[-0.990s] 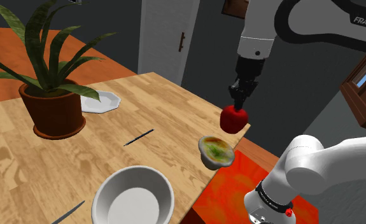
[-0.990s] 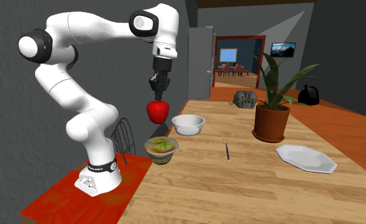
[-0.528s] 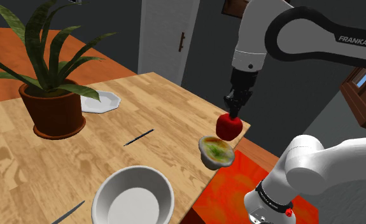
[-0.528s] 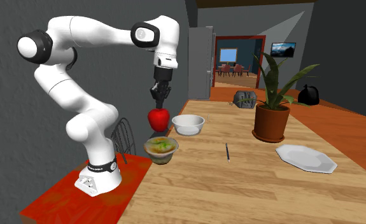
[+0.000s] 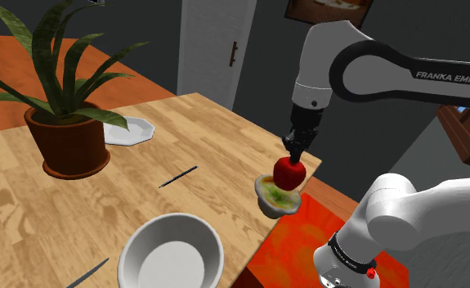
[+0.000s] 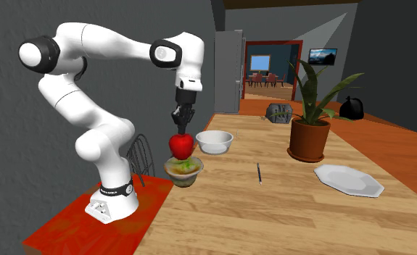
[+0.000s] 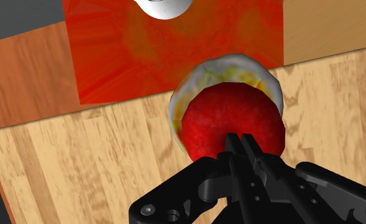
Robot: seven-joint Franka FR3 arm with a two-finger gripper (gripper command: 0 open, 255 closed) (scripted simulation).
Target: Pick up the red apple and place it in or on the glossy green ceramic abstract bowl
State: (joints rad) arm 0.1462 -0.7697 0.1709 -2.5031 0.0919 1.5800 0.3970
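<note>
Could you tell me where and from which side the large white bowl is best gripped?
Take the white bowl by its rim from straight above, one finger inside the wall and one outside. It stands upright, opening up, and looks too wide to span whole, while its rim is thin. The gripper is now shut on the red apple.

In the wrist view the red apple (image 7: 232, 118) hides most of the small bowl (image 7: 189, 84) of food.
</note>
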